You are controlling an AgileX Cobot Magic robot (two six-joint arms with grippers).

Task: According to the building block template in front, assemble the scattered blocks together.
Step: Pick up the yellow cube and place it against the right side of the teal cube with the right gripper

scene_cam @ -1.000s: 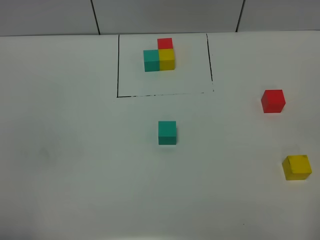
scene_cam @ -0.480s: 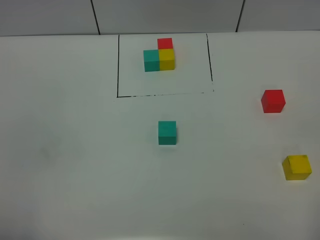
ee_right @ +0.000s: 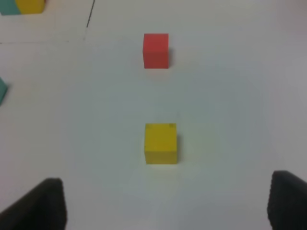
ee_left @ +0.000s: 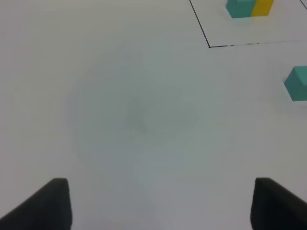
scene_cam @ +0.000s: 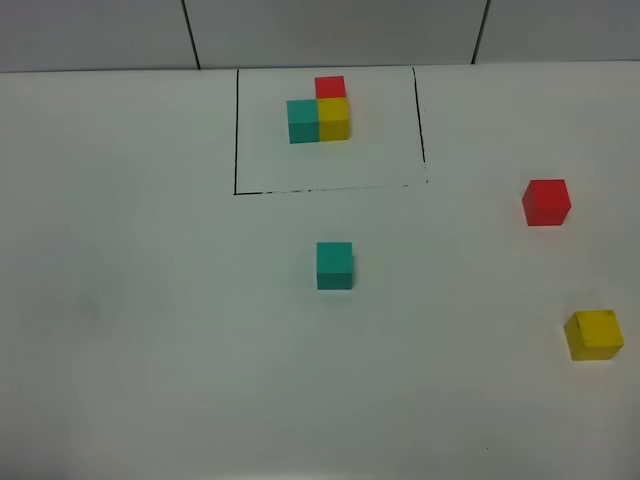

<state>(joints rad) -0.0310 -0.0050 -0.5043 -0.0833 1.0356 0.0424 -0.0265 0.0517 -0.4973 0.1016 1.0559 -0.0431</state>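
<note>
The building block template (scene_cam: 319, 115) sits at the back middle inside a thin black frame: teal and yellow side by side, red behind the yellow. Three scattered blocks lie apart: a teal cube (scene_cam: 335, 265) in front of the frame, a red cube (scene_cam: 546, 202) at the right, and a yellow cube (scene_cam: 594, 335) nearer the front right. Neither gripper shows in the high view. My left gripper (ee_left: 163, 203) is open over bare table, with the teal cube (ee_left: 298, 84) off to one side. My right gripper (ee_right: 168, 203) is open, with the yellow cube (ee_right: 160, 143) just ahead and the red cube (ee_right: 156, 50) beyond.
The white table (scene_cam: 150, 300) runs back to a grey panelled wall (scene_cam: 330, 30). The frame's black line (scene_cam: 236, 130) is only drawn on the surface. A corner of the template (ee_right: 24, 5) shows in the right wrist view.
</note>
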